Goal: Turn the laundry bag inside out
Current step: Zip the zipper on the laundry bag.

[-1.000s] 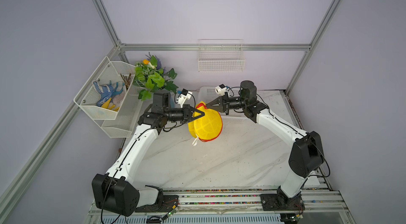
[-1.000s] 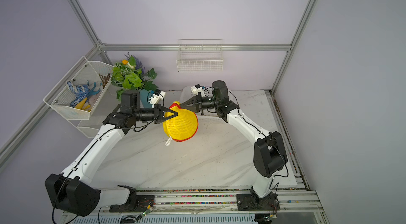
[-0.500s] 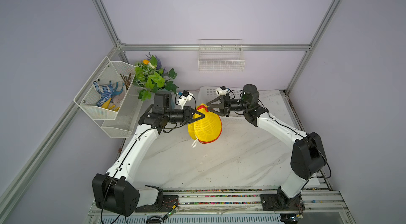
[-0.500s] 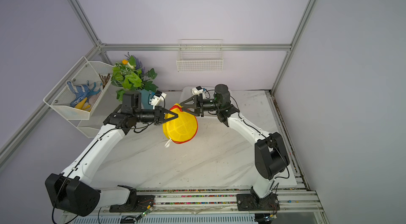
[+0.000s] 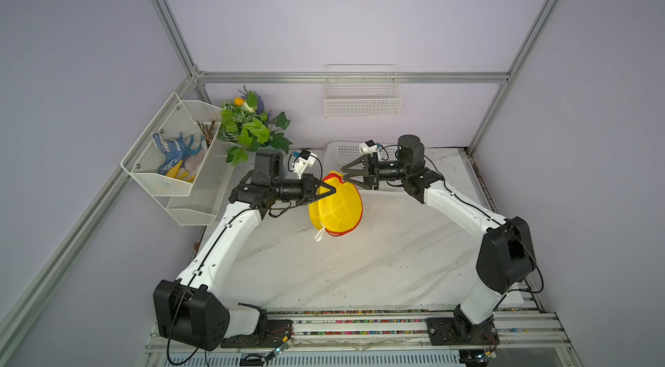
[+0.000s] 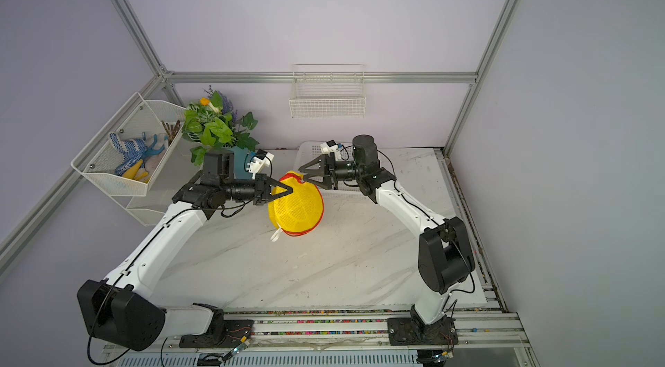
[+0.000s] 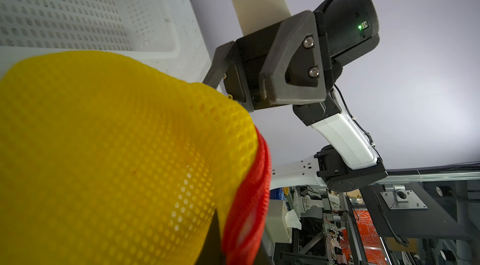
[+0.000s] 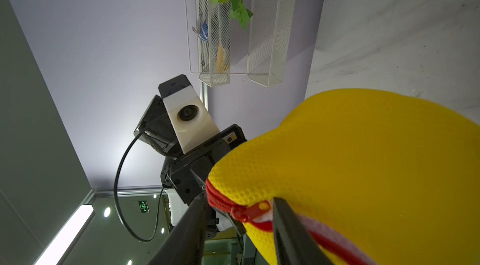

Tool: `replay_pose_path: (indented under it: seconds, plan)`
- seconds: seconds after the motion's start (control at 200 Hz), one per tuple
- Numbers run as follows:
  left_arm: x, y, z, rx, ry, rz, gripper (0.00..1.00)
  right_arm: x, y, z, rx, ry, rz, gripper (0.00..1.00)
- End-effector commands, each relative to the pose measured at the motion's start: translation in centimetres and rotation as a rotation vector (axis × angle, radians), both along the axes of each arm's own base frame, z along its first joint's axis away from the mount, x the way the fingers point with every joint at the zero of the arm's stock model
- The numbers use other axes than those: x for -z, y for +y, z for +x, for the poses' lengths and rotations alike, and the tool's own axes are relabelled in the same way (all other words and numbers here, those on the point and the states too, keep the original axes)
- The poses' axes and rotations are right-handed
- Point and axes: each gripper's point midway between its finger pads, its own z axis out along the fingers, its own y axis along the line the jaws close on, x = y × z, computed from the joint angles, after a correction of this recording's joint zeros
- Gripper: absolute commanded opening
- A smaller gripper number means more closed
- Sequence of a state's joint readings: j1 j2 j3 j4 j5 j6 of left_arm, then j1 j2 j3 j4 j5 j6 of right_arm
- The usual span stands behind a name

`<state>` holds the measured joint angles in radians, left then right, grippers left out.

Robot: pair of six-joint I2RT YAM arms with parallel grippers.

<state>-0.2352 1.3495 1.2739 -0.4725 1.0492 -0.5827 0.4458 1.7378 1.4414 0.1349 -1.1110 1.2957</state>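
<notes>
The yellow mesh laundry bag (image 5: 336,210) (image 6: 297,207) hangs above the marble table, red zipper trim along its top and lower edge, a white tab (image 5: 319,235) dangling below. My left gripper (image 5: 333,189) (image 6: 289,190) is shut on the bag's upper edge; in the left wrist view the bag (image 7: 117,146) and its red trim fill the space at that gripper (image 7: 239,240). My right gripper (image 5: 343,174) (image 6: 303,174) is open at the bag's top right. In the right wrist view the red zipper pull (image 8: 249,211) lies between the spread fingers of that gripper (image 8: 237,211).
A white perforated basket (image 5: 338,153) sits on the table behind the right gripper. A potted plant (image 5: 252,127) stands at the back left, beside wire racks (image 5: 172,156) holding gloves. A wire basket (image 5: 361,102) hangs on the back wall.
My right gripper has opened and let go of the bag's zipper edge, staying close to it. The left gripper keeps its hold and has barely moved.
</notes>
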Motion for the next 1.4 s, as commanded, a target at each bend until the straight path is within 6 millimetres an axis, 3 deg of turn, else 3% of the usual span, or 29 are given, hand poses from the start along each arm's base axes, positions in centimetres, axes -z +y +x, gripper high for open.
replay_pose_path:
  seconds: [0.0,0.11,0.385,0.63,0.715,0.88,1.08,1.21,1.395]
  plan:
    - [-3.4,-0.5,-0.2,0.040,-0.112,-0.037,0.00,0.4,1.3,0.5,-0.005,0.003,0.003,0.47]
    - [-3.7,-0.5,0.0,0.040,-0.120,-0.037,0.00,0.5,2.3,-0.8,-0.054,0.019,0.015,0.46]
    - [-3.5,-0.6,0.6,0.038,-0.122,-0.035,0.00,0.3,1.8,-3.1,-0.120,0.075,0.052,0.47]
    - [-3.8,-0.7,0.8,0.037,-0.129,-0.038,0.00,3.9,0.7,-4.7,-0.121,0.149,-0.027,0.46]
    - [-3.8,-0.7,0.8,0.038,-0.125,-0.039,0.00,3.9,0.9,-4.2,-0.109,0.151,-0.021,0.47]
    - [-3.8,-0.8,0.5,0.039,-0.123,-0.041,0.00,1.5,2.0,-2.3,-0.078,0.123,0.092,0.47]
    - [-4.0,-0.7,0.5,0.037,-0.129,-0.041,0.00,-0.3,2.5,-2.2,-0.088,0.199,0.267,0.47]
    - [-4.0,-0.8,0.7,0.039,-0.132,-0.040,0.00,1.5,3.2,-2.1,-0.086,0.230,0.239,0.47]
    - [-4.4,-0.8,0.7,0.039,-0.142,-0.042,0.00,5.3,2.4,-0.6,0.001,0.241,0.106,0.48]
